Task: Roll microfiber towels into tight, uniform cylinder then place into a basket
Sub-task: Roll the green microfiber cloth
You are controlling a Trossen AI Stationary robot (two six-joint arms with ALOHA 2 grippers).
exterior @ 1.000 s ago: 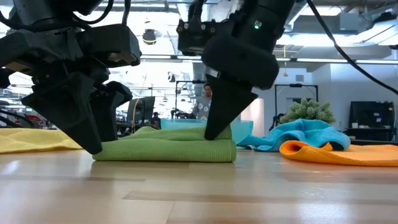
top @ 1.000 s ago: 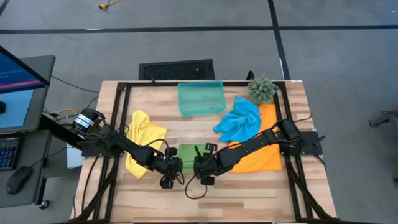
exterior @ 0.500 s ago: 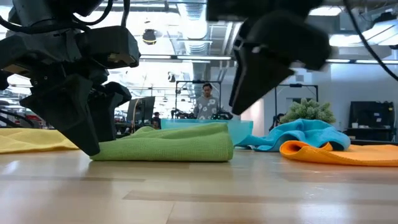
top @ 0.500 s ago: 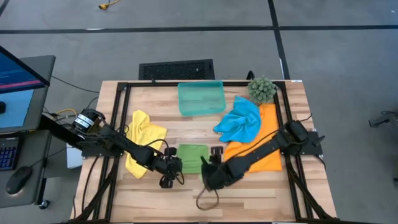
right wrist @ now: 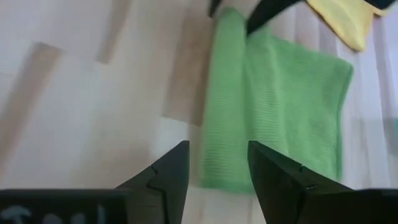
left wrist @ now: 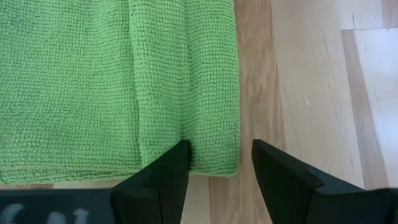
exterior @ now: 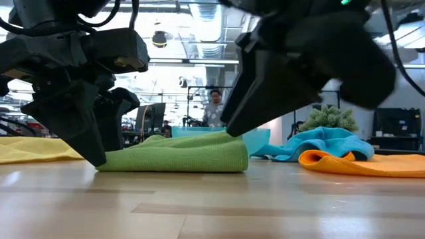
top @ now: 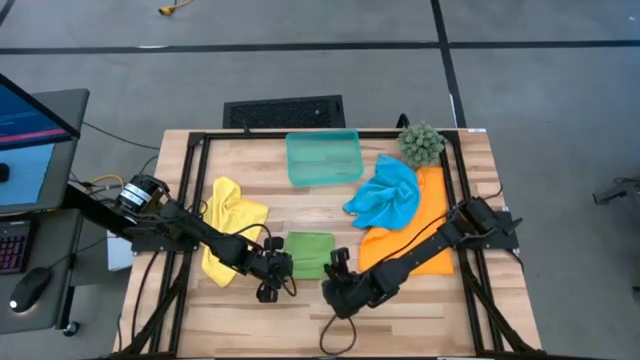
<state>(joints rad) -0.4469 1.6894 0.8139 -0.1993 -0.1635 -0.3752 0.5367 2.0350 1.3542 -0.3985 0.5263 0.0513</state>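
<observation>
We see the green towel [top: 310,253] lying folded flat on the worktop [top: 250,190], near its middle, with the roll begun along its front edge and its long axis running left to right. Our left end effector [left wrist: 214,163] straddles the towel's left front corner with fingers spread, one touching the fold, gripping nothing. Our right end effector [top: 335,290] hovers just off the towel's right front corner, fingers apart and empty. The basket [top: 323,157] sits at the back, the yellow towel [top: 228,210] left, blue towel [top: 385,193] and orange towel [top: 425,240] right.
</observation>
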